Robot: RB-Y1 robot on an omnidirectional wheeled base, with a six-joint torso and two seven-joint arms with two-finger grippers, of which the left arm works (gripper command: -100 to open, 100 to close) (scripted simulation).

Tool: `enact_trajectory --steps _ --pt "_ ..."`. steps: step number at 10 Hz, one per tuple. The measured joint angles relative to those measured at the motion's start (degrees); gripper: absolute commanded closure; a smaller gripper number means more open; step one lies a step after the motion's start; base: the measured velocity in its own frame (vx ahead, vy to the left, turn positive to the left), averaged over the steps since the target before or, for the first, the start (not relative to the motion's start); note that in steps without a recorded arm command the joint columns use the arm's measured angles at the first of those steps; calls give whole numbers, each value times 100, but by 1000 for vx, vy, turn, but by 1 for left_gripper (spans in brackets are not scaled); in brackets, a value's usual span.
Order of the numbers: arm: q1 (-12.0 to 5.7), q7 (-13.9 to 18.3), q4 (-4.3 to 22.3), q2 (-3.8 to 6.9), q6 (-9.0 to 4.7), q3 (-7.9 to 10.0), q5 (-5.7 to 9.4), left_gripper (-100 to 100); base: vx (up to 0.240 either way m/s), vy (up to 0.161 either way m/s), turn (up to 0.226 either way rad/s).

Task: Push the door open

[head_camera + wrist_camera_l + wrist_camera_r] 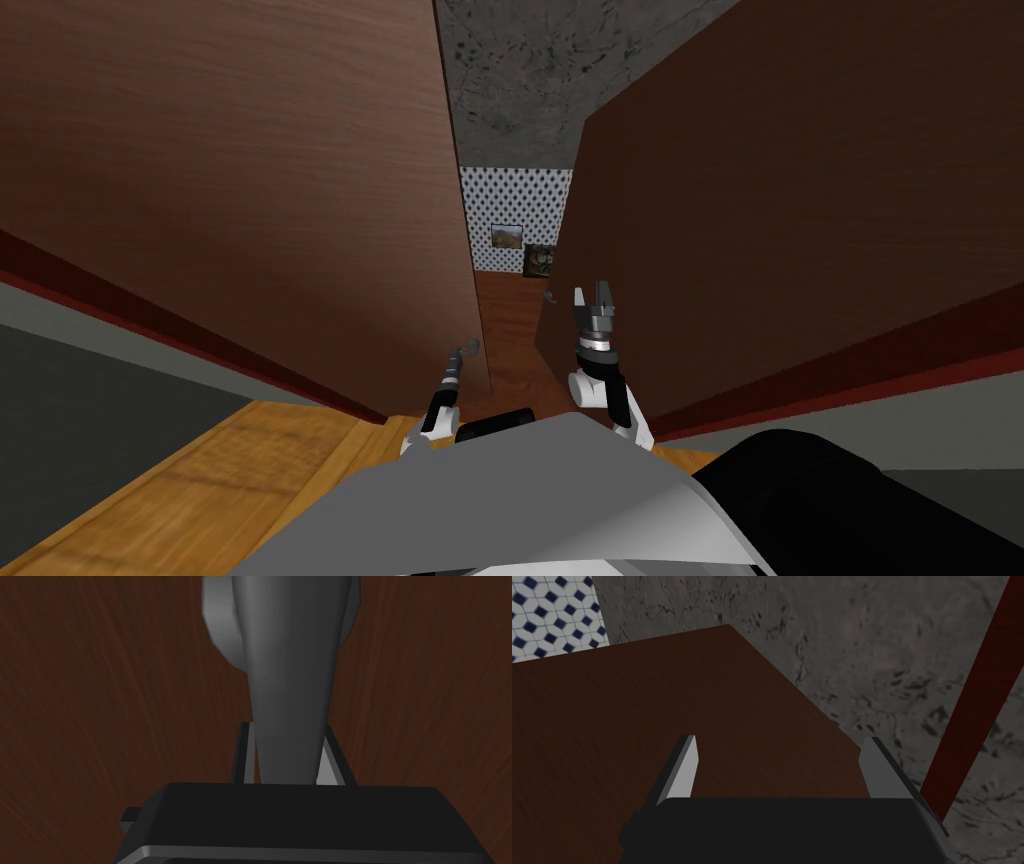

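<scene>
Left wrist view, nearest item: the left gripper (286, 726), its two fingers (243, 751) closed against the sides of a grey door handle (290, 676), a tapering lever that widens to a round base. Behind it, close up, is the dark brown wood-grain face of the left door leaf (100, 701). In the head view the same left gripper (462, 352) sits at the door handle (468, 346), low on the inner edge of the left door leaf (250, 180). The right gripper (593, 298) is raised just beside the inner edge of the right door leaf (780, 200). Its fingers (684, 768) are spread wide with nothing between them, pointing across that brown right door leaf (637, 726). A small second handle (549, 297) is on that edge, near the right gripper. The two leaves stand apart, leaving a narrow gap between them. Dark red trim (150, 315) runs along the outer edge of each leaf. Pale plank floor (200, 480) lies on the near side, and reddish wood floor (510, 320) shows through the gap. The far wall (515, 200) has a white and dark blue pattern. On it are two small framed pictures (506, 237) (540, 260), their content too small to tell. Mottled grey ceiling (540, 70) is above.
</scene>
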Motion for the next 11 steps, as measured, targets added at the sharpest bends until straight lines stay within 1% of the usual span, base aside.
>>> enact_trajectory --steps 1,2,3,4,5,6,7,8,9,10,11 --pt "-137 10 208 -2 -52 95 39 100 160 -127 61" --pt "-166 33 326 15 -163 154 60 100 105 -45 27" --pt "-82 7 194 28 -144 184 69 100 135 -72 46" --pt "-15 -42 76 23 -74 245 92 100 174 -106 109" --pt "-85 -61 216 -12 -111 323 123 100 148 -108 53" --pt "-116 -58 275 -1 -144 388 150 100 149 -109 67" --pt "-6 -106 85 5 -78 460 176 100 175 -102 74" --pt "23 -137 41 1 -49 531 204 100 134 -63 35" --pt "-50 -123 154 5 -96 576 224 100 156 -78 46" --pt "-56 -124 171 -5 -114 640 249 100 167 -114 90" --pt "-125 -119 286 -19 -161 716 279 100 189 -118 86"
